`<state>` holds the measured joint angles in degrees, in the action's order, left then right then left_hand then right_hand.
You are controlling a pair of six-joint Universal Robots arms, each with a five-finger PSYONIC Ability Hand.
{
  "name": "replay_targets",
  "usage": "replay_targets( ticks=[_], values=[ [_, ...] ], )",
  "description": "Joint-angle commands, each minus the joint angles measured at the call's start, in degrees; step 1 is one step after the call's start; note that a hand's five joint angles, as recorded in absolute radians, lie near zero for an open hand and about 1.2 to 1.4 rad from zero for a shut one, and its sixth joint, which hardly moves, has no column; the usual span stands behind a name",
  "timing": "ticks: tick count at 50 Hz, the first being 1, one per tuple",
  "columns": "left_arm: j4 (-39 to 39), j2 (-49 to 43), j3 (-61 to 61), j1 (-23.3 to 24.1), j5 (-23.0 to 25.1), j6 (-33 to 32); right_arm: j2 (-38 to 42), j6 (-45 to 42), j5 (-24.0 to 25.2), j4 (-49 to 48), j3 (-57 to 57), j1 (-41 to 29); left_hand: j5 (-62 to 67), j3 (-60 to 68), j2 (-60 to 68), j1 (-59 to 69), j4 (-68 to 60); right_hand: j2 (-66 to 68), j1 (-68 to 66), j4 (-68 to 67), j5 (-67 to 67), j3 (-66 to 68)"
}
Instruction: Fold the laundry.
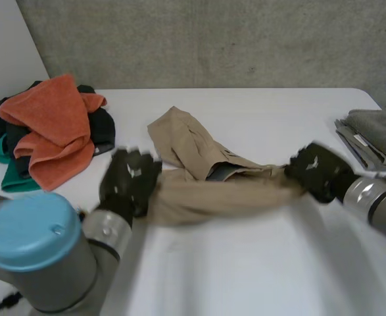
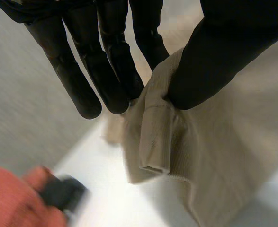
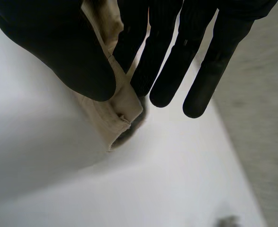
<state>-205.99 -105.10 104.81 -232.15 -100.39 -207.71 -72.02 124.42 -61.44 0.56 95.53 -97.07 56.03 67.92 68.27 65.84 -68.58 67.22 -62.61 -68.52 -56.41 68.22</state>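
A tan garment (image 1: 209, 178) lies crumpled across the middle of the white table (image 1: 245, 263), one band of it stretched between my two hands. My left hand (image 1: 130, 179) pinches the band's left end: in the left wrist view the thumb (image 2: 214, 56) presses a folded edge of the tan garment (image 2: 186, 156) against the straight fingers (image 2: 115, 71). My right hand (image 1: 317, 171) holds the right end. There the thumb (image 3: 67, 61) and fingers (image 3: 167, 61) clamp a hemmed corner of the tan cloth (image 3: 115, 113) just above the table.
A heap of orange, black and green laundry (image 1: 48, 131) sits at the table's left rear. Folded grey cloths (image 1: 373, 135) are stacked at the right edge. A concrete wall (image 1: 212, 39) runs behind the table.
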Motion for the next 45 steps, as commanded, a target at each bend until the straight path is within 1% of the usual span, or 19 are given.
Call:
replay_targets(
  ticks=[1, 4, 7, 10, 12, 16, 20, 24, 26, 28, 31, 32, 34, 35, 36, 38, 39, 43, 45],
  values=[
    [1.64, 12.45, -7.76, 0.03, -0.07, -3.58, -12.25, 8.2, -2.36, 16.01, -14.19, 0.21, 13.97, 12.08, 11.73, 14.16, -11.42, 12.78, -17.39, -11.48, -13.59, 11.78],
    [6.38, 16.06, -13.73, 0.21, 0.11, -3.49, -14.98, 9.61, -2.81, 21.66, -19.92, 0.3, 13.97, 12.08, 11.73, 14.16, -11.42, 12.78, -17.39, -11.48, -13.59, 11.78],
    [11.21, 16.86, -19.97, 0.3, 0.19, -3.41, -19.2, 11.72, -3.16, 26.94, -26.17, 0.91, 13.97, 12.08, 11.73, 14.16, -11.42, 12.78, -17.39, -11.48, -13.59, 11.78],
    [16.04, 16.42, -25.5, -0.23, 0.46, -3.41, -20.09, 12.87, -3.77, 29.85, -30.31, 0.92, 13.97, 12.08, 11.73, 14.16, -11.42, 12.78, -17.39, -11.48, -13.59, 11.78],
    [17.64, 15.81, -27.63, -0.23, 0.46, -3.41, -19.3, 12.87, -4.21, 30.64, -31.71, 0.65, 13.97, 12.08, 11.73, 14.16, -11.42, 12.78, -17.39, -11.48, -13.59, 11.78],
    [20.36, 10.54, -32.2, -0.49, 0.55, -3.49, -14.74, 12.78, -6.67, 31.7, -33.74, -1.19, 13.97, 12.08, 11.73, 14.16, -11.42, 12.78, -17.39, -11.48, -13.59, 11.78],
    [22.47, 3.16, -35.37, -1.2, 0.72, -3.58, -7.44, 12.43, -9.66, 31.26, -34.53, -5.93, 13.97, 12.08, 11.73, 14.16, -11.42, 12.78, -17.39, -11.48, -13.59, 11.78],
    [22.92, -5.01, -37.65, -3.04, 1.34, -3.58, 1.68, 10.15, -12.29, 28.72, -35.32, -8.13, 13.97, 12.08, 11.73, 14.16, -11.42, 12.78, -17.39, -11.48, -13.59, 11.78],
    [22.92, -10.02, -40.2, -4.45, 2.3, -3.76, 4.16, 10.06, -12.91, 26.35, -35.67, -8.31, 13.97, 12.08, 11.73, 14.16, -11.42, 12.78, -17.39, -11.48, -13.59, 11.78],
    [22.74, -15.19, -44.22, -5.32, 3.26, -3.84, 7.84, 10.32, -14.05, 20.49, -36.2, -8.4, 13.97, 12.08, 11.73, 14.16, -11.42, 12.78, -17.39, -11.48, -13.59, 11.78],
    [22.57, -19.78, -50.55, -5.77, 3.71, -3.93, 10.4, 10.76, -15.72, 12.65, -37.16, -8.4, 13.97, 12.08, 11.73, 14.16, -11.42, 12.78, -17.39, -11.48, -13.59, 11.78],
    [22.39, -22.23, -55.54, -6.03, 3.97, -3.85, 11.63, 11.63, -16.77, 6.36, -38.04, -8.49, 13.97, 12.08, 11.73, 14.16, -11.42, 12.78, -17.39, -11.48, -13.59, 11.78],
    [21.95, -24.35, -61.18, -6.47, 3.97, -3.93, 12.34, 12.69, -17.74, -1.05, -39.45, -8.75, 13.97, 12.08, 11.73, 14.16, -11.42, 12.78, -17.39, -11.48, -13.59, 11.78],
    [21.43, -25.23, -64.34, -6.73, 4.06, -3.93, 12.52, 14.43, -18.62, -9.79, -40.93, -9.19, 13.97, 12.08, 11.73, 14.16, -11.42, 12.78, -17.39, -11.48, -13.59, 11.78],
    [19.68, -26.63, -71.16, -7.43, 4.06, -3.93, 12.52, 15.23, -18.89, -13.79, -41.64, -9.28, 13.97, 12.08, 11.73, 14.16, -11.42, 12.78, -17.39, -11.48, -13.59, 11.78],
    [17.48, -27.7, -77.79, -8.05, 4.15, -3.93, 12.35, 17.08, -19.33, -21.35, -42.7, -9.37, 13.97, 12.08, 11.73, 14.16, -11.42, 12.78, -17.39, -11.48, -13.59, 11.78],
    [14.86, -28.23, -83.65, -8.49, 4.15, -3.76, 12.08, 19.26, -19.68, -29.22, -43.58, -9.28, 13.97, 12.08, 11.73, 14.16, -11.42, 12.78, -17.39, -11.48, -13.59, 11.78],
    [8.53, -27.88, -91.52, -9.54, 4.58, -3.5, 10.94, 24.28, -20.12, -43.49, -44.37, -9.37, 13.97, 12.08, 11.73, 14.16, -11.42, 12.78, -17.39, -11.48, -13.59, 11.78],
    [7.1, -27.01, -91.45, -10.42, 5.38, -3.32, 10.85, 25.0, -20.3, -44.07, -44.64, -9.37, 13.97, 12.08, 11.73, 14.16, -11.42, 12.78, -17.39, -11.48, -13.59, 11.78]
  ],
)
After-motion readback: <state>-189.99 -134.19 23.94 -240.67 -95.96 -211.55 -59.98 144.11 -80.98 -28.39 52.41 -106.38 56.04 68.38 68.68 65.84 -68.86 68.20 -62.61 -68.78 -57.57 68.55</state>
